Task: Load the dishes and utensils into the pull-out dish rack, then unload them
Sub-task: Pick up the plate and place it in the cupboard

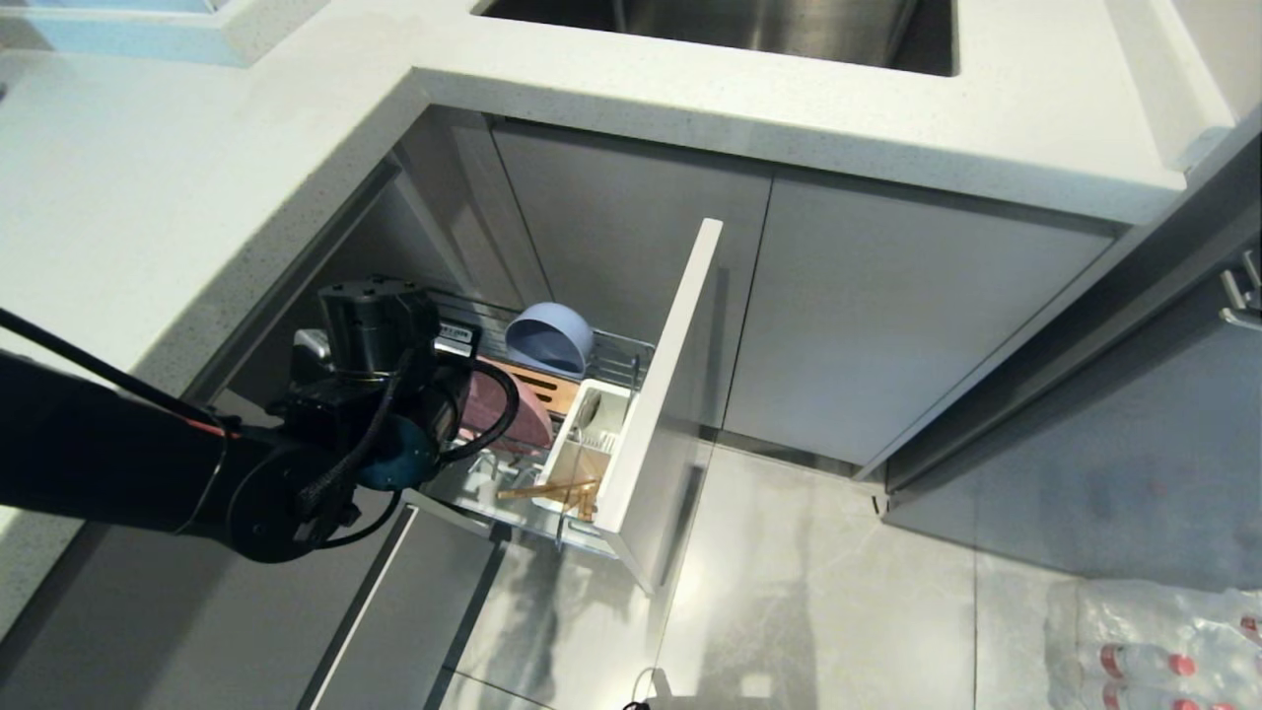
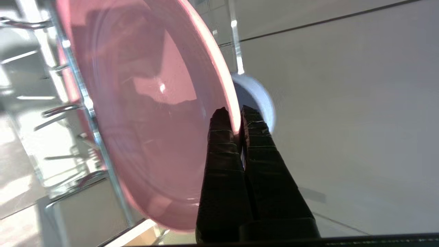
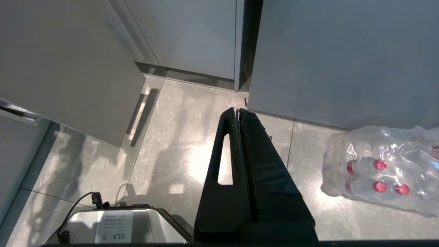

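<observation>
The pull-out dish rack (image 1: 659,414) stands slid out from under the counter. The salmon-pink plate (image 2: 147,113) stands on edge among the chrome wires (image 2: 85,103), and my left gripper (image 2: 236,118) is shut on its rim. In the head view my left arm (image 1: 325,444) covers most of the plate (image 1: 518,419). The blue-grey bowl (image 1: 548,337) lies on its side at the back of the basket, also seen past the fingertips as the bowl (image 2: 264,103). The spoon (image 1: 589,406) and chopsticks (image 1: 547,486) rest in the white cutlery holder (image 1: 577,449). My right gripper (image 3: 237,111) hangs shut over the floor, holding nothing.
White counter (image 1: 148,197) with a steel sink (image 1: 739,25) runs above. Plain grey double doors (image 1: 887,325) stand to the right of the rack. A wrapped pack of water bottles (image 3: 377,171) lies on the tiled floor. The robot's base (image 3: 113,226) is below the right gripper.
</observation>
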Motion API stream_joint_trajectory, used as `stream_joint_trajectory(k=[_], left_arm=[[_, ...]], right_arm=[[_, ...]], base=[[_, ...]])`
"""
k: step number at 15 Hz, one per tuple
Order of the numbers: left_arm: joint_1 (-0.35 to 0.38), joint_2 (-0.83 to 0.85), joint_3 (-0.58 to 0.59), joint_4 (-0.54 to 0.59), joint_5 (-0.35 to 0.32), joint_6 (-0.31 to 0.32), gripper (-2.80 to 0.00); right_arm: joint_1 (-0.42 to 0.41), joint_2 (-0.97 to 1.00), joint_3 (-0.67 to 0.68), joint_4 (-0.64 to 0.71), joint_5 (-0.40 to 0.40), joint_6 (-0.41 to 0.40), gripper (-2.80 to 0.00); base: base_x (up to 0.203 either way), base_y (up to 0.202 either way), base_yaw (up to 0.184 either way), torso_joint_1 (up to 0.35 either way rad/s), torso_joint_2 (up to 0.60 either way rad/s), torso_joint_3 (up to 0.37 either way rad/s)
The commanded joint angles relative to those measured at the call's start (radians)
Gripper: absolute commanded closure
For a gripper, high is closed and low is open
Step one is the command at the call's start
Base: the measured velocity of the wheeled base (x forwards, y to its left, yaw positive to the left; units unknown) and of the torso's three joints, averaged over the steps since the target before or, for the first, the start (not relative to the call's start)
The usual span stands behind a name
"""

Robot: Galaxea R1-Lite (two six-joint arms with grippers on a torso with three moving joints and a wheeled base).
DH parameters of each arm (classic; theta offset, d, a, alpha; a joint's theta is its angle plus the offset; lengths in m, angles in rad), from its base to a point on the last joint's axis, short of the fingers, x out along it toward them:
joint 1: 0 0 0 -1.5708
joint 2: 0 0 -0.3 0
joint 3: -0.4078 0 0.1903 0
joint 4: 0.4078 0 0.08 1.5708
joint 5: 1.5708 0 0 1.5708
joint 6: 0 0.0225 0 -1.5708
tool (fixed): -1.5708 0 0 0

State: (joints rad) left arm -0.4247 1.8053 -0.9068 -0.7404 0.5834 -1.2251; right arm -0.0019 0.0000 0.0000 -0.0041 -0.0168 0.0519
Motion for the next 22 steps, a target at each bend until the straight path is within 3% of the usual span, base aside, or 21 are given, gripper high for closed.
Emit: stream_joint_trajectory(k=[1,11,12,22], left_arm=[[0.001,0.002,0.000,0.012,0.004,-0.008,0.00],[0.001,0.000,0.000,0.023,0.003,-0.010,0.00],[0.001,0.000,-0.001,0.023,0.003,-0.007,-2.80],[-0.001,-0.045,-0.007,0.046,0.008,0.004,-2.80]], right_arm=[[-0.001,0.000,0.000,0.000,0.000,0.000,0.00],[-0.001,0.001,0.000,0.000,0.000,0.000,0.00],[0.000,0.000,0.000,0.000,0.000,0.000,0.00],[0.000,0.000,0.000,0.000,0.000,0.000,0.00]], base=[[0.000,0.000,0.000,0.000,0.00,0.000],[0.000,0.000,0.000,0.000,0.00,0.000],[0.000,0.000,0.000,0.000,0.00,0.000],[0.000,0.000,0.000,0.000,0.00,0.000]])
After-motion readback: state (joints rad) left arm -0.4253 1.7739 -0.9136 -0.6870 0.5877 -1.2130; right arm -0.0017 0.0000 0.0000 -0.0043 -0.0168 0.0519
